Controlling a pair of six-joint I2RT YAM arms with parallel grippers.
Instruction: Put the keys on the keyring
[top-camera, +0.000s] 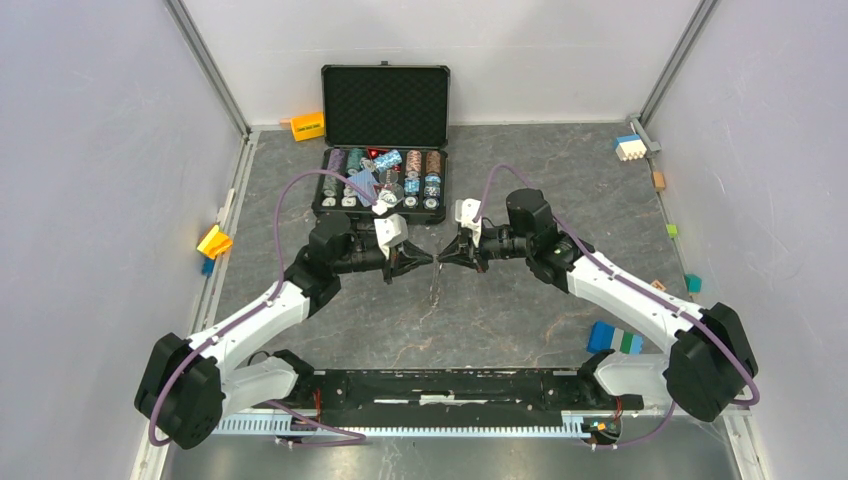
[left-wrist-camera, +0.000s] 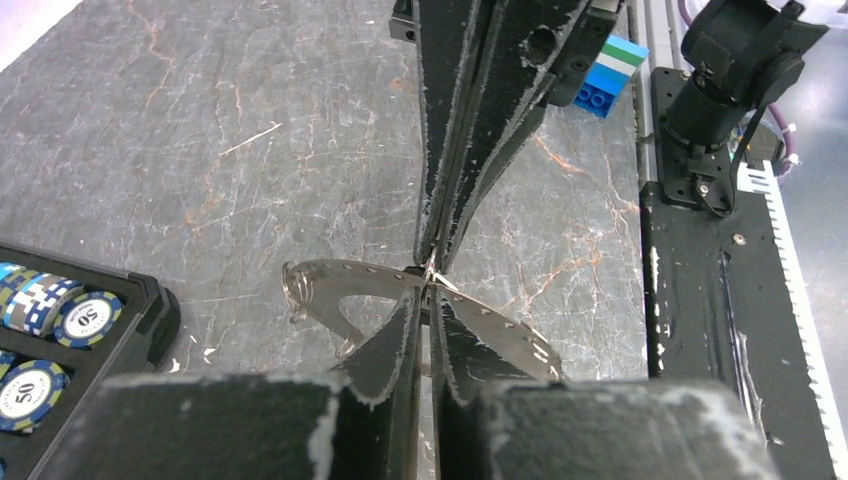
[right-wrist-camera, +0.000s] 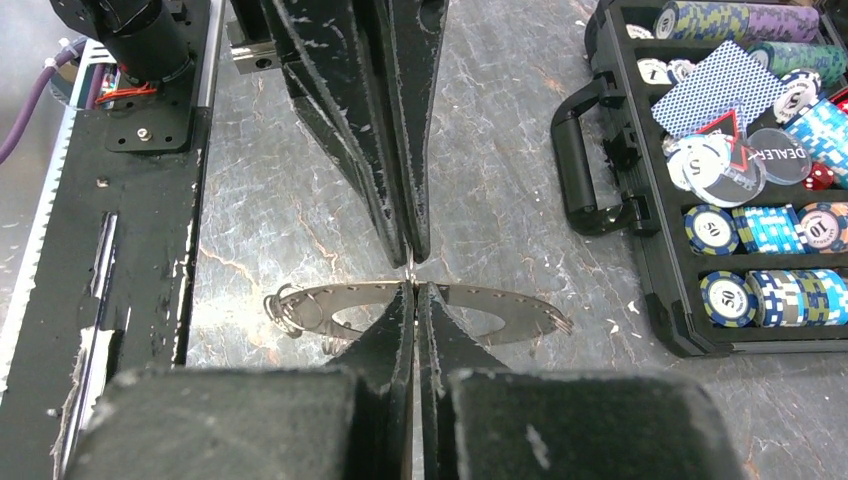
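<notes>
From above, the left gripper (top-camera: 420, 262) and the right gripper (top-camera: 448, 256) meet tip to tip over the counter (top-camera: 540, 200). Both are closed on the keyring (top-camera: 435, 285), which hangs between them. Behind them an open black case (top-camera: 385, 105) holds rows of poker chips (top-camera: 420, 185).

In the left wrist view, both grippers pinch the ring's rim.

In the right wrist view, a blue card (right-wrist-camera: 715, 95) and a dealer button (right-wrist-camera: 780, 158) lie on the chips.

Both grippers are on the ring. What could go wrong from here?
The left gripper and right gripper pinch the keyring only with their fingertips, almost at one spot, so it could swivel or slip out. The tips sit nearly against each other; a small shift could make them collide.
</notes>
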